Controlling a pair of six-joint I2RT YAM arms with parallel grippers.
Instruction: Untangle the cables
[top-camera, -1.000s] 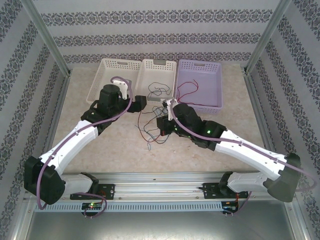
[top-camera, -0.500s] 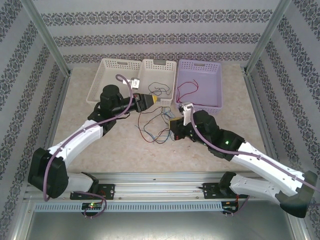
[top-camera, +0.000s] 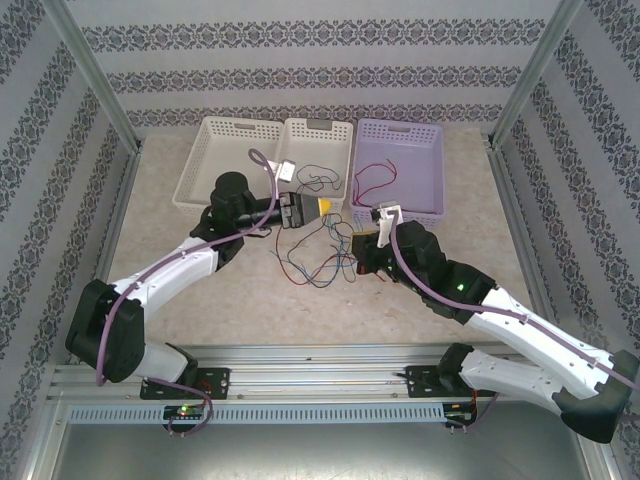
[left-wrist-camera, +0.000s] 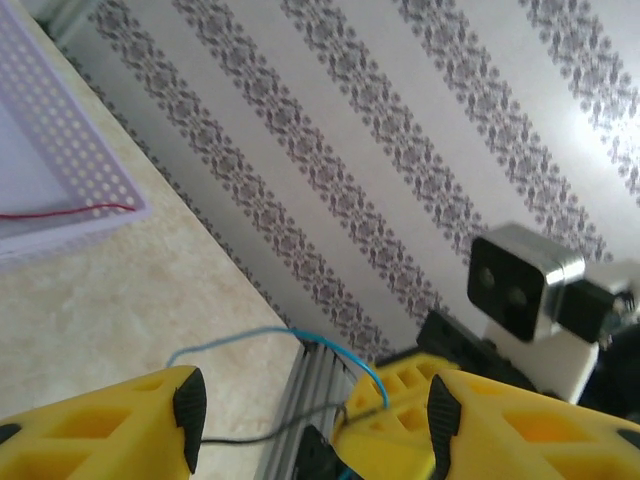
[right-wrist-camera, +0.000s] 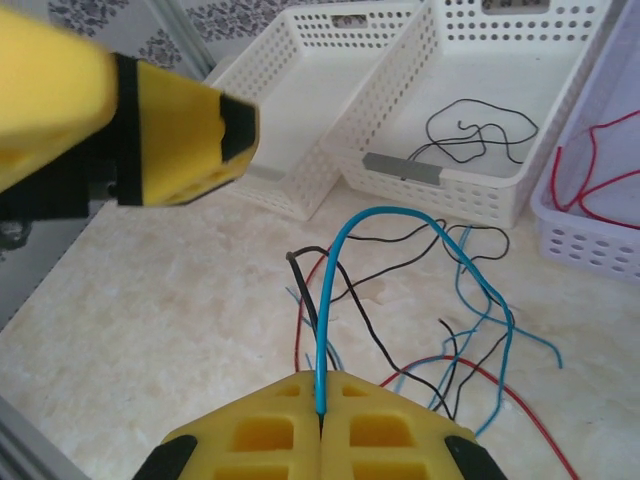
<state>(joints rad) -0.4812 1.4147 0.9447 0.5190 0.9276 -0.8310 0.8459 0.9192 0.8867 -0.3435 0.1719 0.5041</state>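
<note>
Cables in red, blue and black sit tangled mid-bench, just in front of the middle basket at the far edge. One black cable lies in that basket, and one red cable in the lilac basket beside it. Right fingers are pressed together, pinching the end of a blue cable, which arches up off the bench and drops back into the tangle. Left fingers are spread with nothing gripped, held above the bench just beside the right ones and facing them. In the left wrist view, the blue strand and a black strand cross the gap between them.

Likely step: left takes the blue cable for a second hold or a pull-apart.

Risks:
- Left fingers close on the black strand along with the blue, since both pass through the gap. A pull would then tighten the tangle instead of freeing it.
- Blue looks crossed with red and black in the pile, so a fast lift could drag the whole bunch or flick strands toward the bench edge.
- The pinch is right at the cable tip, so the thin wire may slip out under tension.
- Both sets of fingers are very near each other, so they could collide if either moves in carelessly.
</note>
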